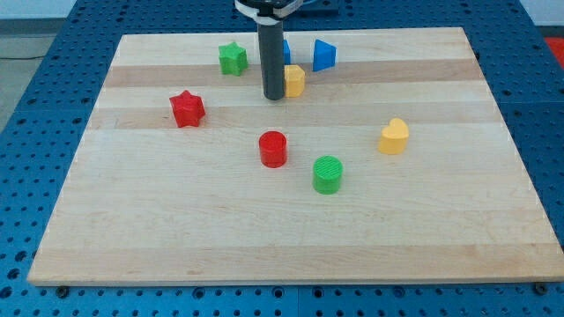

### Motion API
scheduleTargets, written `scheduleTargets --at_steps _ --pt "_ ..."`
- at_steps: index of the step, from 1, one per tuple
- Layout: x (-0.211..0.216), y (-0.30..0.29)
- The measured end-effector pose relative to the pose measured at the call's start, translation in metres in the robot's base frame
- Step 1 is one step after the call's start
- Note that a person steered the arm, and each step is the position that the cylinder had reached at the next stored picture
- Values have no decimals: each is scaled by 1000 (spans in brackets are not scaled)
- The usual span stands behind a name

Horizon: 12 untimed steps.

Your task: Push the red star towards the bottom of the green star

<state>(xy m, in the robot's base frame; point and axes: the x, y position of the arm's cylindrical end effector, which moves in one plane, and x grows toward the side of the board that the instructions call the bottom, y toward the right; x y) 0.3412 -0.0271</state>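
Red star (187, 109) below-left of green star (233, 59)

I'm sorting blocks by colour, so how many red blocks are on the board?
2. The red star lies at the view's left, below the green star. The red cylinder sits near the middle, below my tip. None appears hidden.

My body shows as a straight, smooth, dark grey cylindrical rod, matte and even in width, ending in my tip (274, 96), a flat blunt end; at the view's top the rod enters a white collar with black parts, cut off by the frame
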Motion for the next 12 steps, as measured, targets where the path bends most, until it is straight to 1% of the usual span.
scheduleTargets --at_steps 2,4,5,6,7,8,9,10,12 --pt "-6 10" --pt "-5 6" --pt "16 -13" --pt "52 -47" --pt "86 -97" --pt "95 -148" --pt "75 -169" --pt "58 -163" --pt "54 -111"
